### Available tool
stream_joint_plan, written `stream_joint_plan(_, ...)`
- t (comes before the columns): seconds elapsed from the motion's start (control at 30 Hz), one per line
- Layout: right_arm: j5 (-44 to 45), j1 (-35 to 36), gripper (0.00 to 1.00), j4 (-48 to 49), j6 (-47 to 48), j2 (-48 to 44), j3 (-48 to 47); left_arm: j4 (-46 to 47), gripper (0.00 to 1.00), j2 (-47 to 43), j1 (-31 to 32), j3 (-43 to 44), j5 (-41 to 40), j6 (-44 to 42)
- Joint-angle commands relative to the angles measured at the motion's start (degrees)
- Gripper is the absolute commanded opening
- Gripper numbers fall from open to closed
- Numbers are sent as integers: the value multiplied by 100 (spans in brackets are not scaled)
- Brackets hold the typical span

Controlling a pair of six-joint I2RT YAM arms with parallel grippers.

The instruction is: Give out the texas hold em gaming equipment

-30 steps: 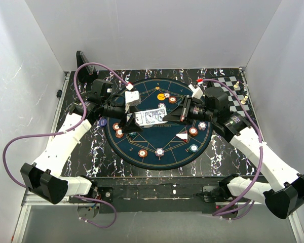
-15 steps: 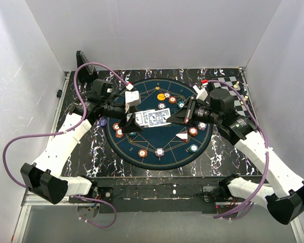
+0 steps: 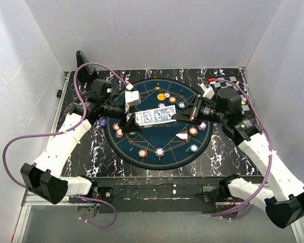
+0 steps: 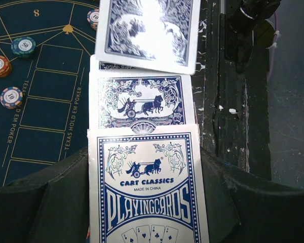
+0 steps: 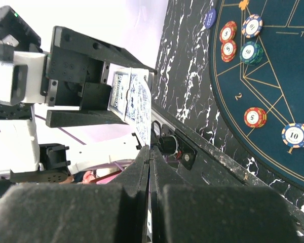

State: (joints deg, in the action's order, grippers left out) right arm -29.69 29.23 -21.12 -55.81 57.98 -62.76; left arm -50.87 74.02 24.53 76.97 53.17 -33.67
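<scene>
My left gripper (image 3: pixel 133 119) (image 4: pixel 147 202) is shut on a blue-and-white playing-card box (image 4: pixel 148 192) (image 3: pixel 140 119), held above the left half of the round mat (image 3: pixel 167 144). Blue-backed cards stick out of its open end: one (image 4: pixel 140 99) is partly out, another (image 4: pixel 149 30) is further out. My right gripper (image 3: pixel 178 115) (image 5: pixel 151 152) is shut on that outer card (image 3: pixel 164 114), which shows edge-on between its fingers. Striped poker chips (image 3: pixel 193 131) (image 5: pixel 255 117) lie around the mat, with a yellow disc (image 3: pixel 161 96), a blue disc (image 3: pixel 102 122) and a red-white triangle marker (image 3: pixel 182 135).
A chessboard (image 3: pixel 237 96) with small pieces sits at the back right, behind my right arm. Purple cables loop over both arms. White walls close in the black marbled table (image 3: pixel 218 154) on three sides.
My right gripper has moved to the right, drawing a card further out of the box. My left gripper and the box have stayed in place.
</scene>
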Motion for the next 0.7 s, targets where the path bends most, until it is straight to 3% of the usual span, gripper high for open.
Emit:
stream_joint_plan(0.0,-326,-382,1,328,-202,-208,-157,33,38,-282,-28,99,133,-61)
stream_joint_plan(0.33,-836,-1068,1,881,-167,828,-342,-221,38,-590,-98,-121,53,-105)
stream_joint_plan(0.53,-1065,-938,1,1751,-290,2461,-587,-300,38,-792,-133,-147,18,-17)
stream_joint_plan(0.67,-1012,-464,1,1937,-237,3832,-1350,-353,38,-784,-142,-182,36,62)
